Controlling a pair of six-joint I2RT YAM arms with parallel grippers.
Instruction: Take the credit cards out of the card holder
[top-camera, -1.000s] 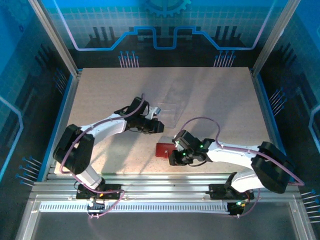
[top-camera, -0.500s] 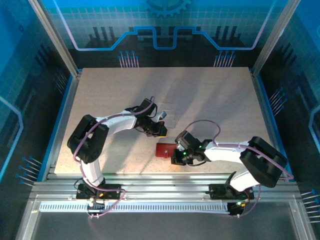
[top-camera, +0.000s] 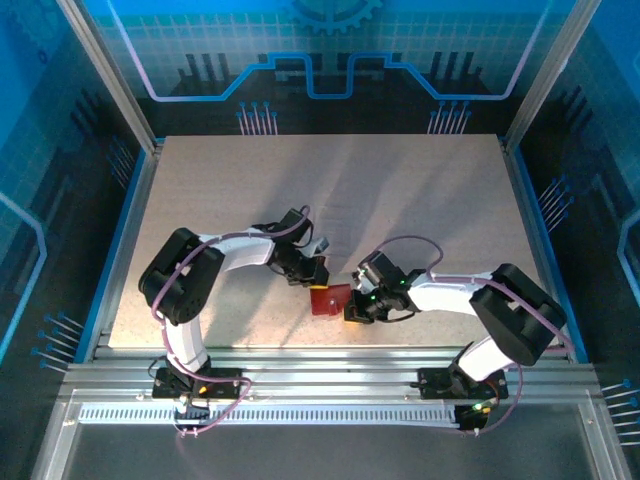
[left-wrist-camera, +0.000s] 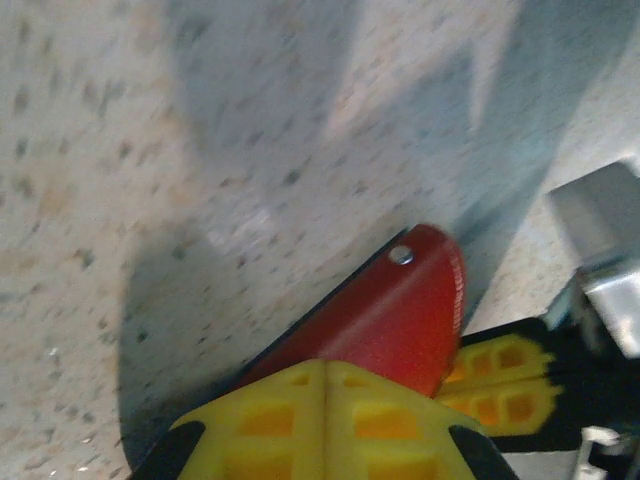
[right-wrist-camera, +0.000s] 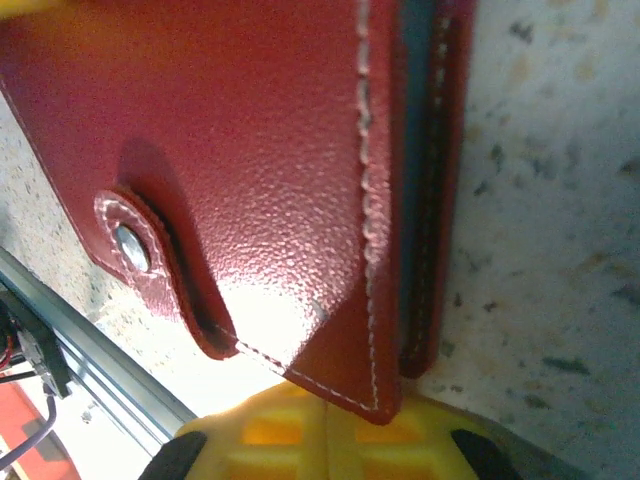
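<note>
No legible text, label, brand, number or sign on card holder (top-camera: 328, 299), table (top-camera: 420, 190), backdrop (top-camera: 200, 50).

My desk (top-camera: 420, 180) is a speckled beige board, bare across its far half. Something clear, maybe a plastic box (top-camera: 338, 215), sits near the middle, too faint for me to call. Blue circuit-print panels (top-camera: 320, 50) stand past the far edge, and silver rails (top-camera: 320, 375) run along the near edge.

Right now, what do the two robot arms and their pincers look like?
The left arm and right arm have white links, bulky black joints and looping purple cables. The left gripper and right gripper are black with yellow, grid-patterned fingers. Small green lights glow near the right wrist.
</note>
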